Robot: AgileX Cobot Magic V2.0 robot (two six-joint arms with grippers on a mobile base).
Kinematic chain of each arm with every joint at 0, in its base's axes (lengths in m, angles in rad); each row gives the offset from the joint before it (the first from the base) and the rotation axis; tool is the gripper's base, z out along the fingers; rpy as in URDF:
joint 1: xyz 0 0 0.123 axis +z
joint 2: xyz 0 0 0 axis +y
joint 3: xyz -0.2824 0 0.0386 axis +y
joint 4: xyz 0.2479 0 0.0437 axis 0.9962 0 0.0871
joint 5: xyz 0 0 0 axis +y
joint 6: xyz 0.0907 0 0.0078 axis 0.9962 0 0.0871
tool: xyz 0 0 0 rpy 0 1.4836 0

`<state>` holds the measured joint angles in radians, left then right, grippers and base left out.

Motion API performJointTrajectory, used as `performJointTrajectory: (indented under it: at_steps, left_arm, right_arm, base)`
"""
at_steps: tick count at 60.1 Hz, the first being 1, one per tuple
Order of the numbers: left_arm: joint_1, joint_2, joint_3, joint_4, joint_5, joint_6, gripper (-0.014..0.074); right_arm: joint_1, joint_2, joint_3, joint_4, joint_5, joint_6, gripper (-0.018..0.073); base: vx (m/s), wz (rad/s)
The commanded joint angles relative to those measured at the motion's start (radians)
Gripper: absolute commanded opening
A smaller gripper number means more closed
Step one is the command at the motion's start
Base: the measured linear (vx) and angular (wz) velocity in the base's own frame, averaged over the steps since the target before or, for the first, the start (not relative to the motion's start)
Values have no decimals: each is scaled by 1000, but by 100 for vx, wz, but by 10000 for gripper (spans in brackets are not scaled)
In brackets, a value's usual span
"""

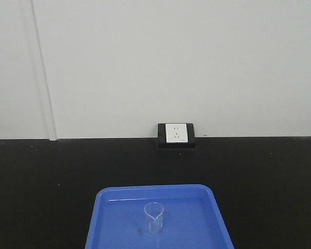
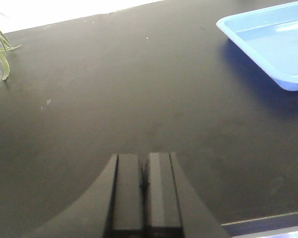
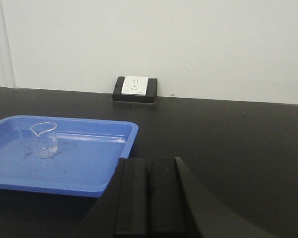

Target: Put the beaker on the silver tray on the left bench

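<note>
A small clear glass beaker (image 1: 154, 217) with a pouring spout stands upright in a blue tray (image 1: 106, 207) on the black bench. It also shows in the right wrist view (image 3: 44, 139), left of and beyond my right gripper (image 3: 150, 161), which is shut and empty. My left gripper (image 2: 144, 157) is shut and empty over bare black bench, with the corner of the blue tray (image 2: 248, 37) at the upper right of its view. No silver tray is in view.
A white wall socket on a black block (image 1: 176, 134) sits at the back of the bench, also in the right wrist view (image 3: 134, 87). Green plant leaves (image 2: 0, 44) show at the left edge. The bench's front edge (image 2: 268, 223) is near my left gripper.
</note>
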<state>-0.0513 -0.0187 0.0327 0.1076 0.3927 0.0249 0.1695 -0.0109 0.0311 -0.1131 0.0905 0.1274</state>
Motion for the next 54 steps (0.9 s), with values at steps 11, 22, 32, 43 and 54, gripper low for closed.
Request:
performJointTrajectory:
  at_steps: [11,22,32,43,54]
  left_arm:
    - [-7,-7,20,-1,-83,-2,1]
    - [-7,-7,20,-1,-83,-2,1]
    - [-7,-7,20,-1,-83,-2,1]
    - [-7,-7,20,-1,-83,-2,1]
    - [-7,-7,20,-1,-83,-2,1]
  right_arm:
    - [-1,-13,5,-9,-82,-6,-11]
    - [-1,-13,5,-9,-100,-6,-11]
    - [-1,-13,5,-34,-191,-19,-11]
    - [-2,12,-71,-12,-318,-19,-11]
    - [-2,225,-261,-7,-318,-133,-11]
  base:
    - [0,0]
    - [0,0]
    - [0,0]
    - [0,0]
    - [0,0]
